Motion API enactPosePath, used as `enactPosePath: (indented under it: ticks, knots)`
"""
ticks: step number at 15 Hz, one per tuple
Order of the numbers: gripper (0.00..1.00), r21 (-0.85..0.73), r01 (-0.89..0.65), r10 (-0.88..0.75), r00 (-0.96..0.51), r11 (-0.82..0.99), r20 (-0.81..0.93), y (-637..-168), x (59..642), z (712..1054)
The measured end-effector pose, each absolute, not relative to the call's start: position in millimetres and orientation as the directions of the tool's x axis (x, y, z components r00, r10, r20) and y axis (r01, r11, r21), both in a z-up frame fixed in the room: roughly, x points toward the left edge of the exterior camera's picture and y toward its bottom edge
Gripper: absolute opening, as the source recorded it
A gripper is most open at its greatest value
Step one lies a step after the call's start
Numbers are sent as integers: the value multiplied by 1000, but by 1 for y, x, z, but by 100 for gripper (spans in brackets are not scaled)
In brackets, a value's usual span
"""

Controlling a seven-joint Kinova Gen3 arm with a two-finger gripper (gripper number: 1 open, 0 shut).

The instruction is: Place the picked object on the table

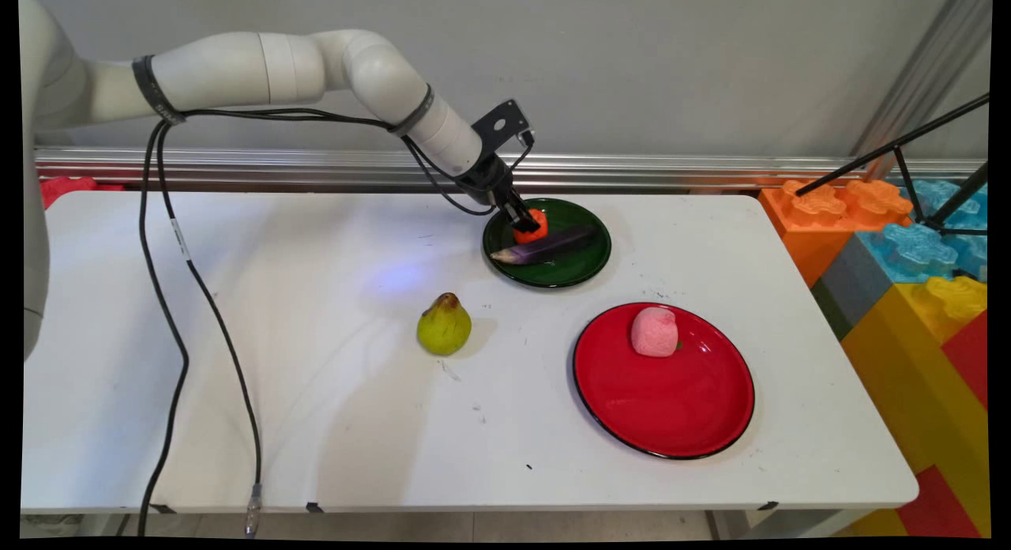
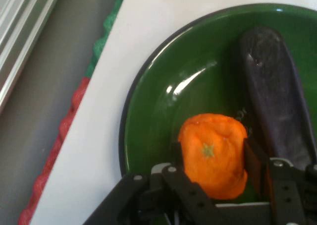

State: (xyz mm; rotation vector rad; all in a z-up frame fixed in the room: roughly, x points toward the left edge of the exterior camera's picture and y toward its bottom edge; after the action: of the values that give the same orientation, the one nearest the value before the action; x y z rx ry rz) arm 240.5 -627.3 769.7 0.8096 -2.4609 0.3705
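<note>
My gripper (image 1: 524, 220) reaches down into the left part of a green plate (image 1: 586, 264) at the table's back middle. Its two fingers press on either side of an orange fruit (image 1: 535, 227), so it is shut on it. The hand view has the orange fruit (image 2: 213, 158) between the fingers (image 2: 253, 158), resting low over the green plate (image 2: 158, 106). A dark purple eggplant (image 1: 546, 246) lies across the same plate just beside the orange, and its body (image 2: 277, 101) runs along the right finger in the hand view.
A yellow-green pear (image 1: 444, 325) stands on the table in front of the green plate. A red plate (image 1: 671, 408) at the front right holds a pink fruit (image 1: 654, 331). Big coloured toy blocks (image 1: 908, 258) and a black tripod (image 1: 908, 151) stand off the table's right end.
</note>
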Motion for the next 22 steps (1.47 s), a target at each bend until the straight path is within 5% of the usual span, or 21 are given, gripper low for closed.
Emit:
enactPosePath:
  ticks: [22]
  knots:
    - [0, -104, -599, -416, -660, 794, 626, -567, 179, 875]
